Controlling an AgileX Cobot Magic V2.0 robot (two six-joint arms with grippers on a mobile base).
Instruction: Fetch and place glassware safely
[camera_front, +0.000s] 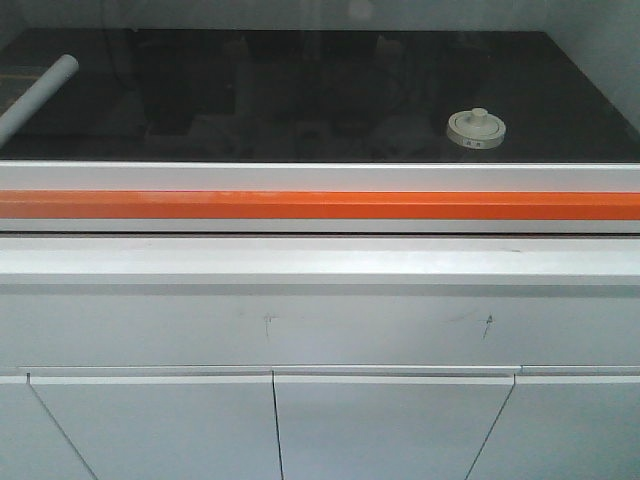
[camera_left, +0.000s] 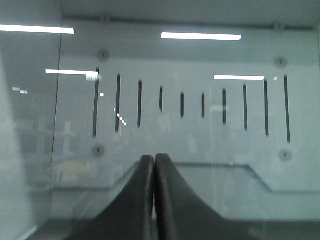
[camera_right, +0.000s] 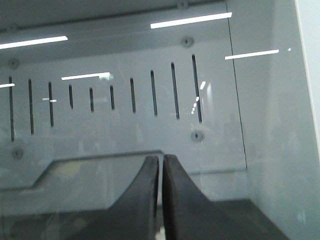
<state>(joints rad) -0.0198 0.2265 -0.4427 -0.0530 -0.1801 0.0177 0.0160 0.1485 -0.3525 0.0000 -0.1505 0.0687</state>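
Note:
The glassware, a squat jar with a round cream-white lid and a central knob, stands on the black worktop at the right, behind the glass sash. No arm shows in the front view. My left gripper is shut, its two dark fingers pressed together with nothing between them, pointing at the slotted back wall. My right gripper is shut too, with only a hairline gap and nothing held. The jar does not show in either wrist view.
A long white tube-like roll lies at the worktop's far left. An orange stripe runs along the sash frame, with a white ledge and cabinet doors below. Slotted back panel and right side wall enclose the chamber.

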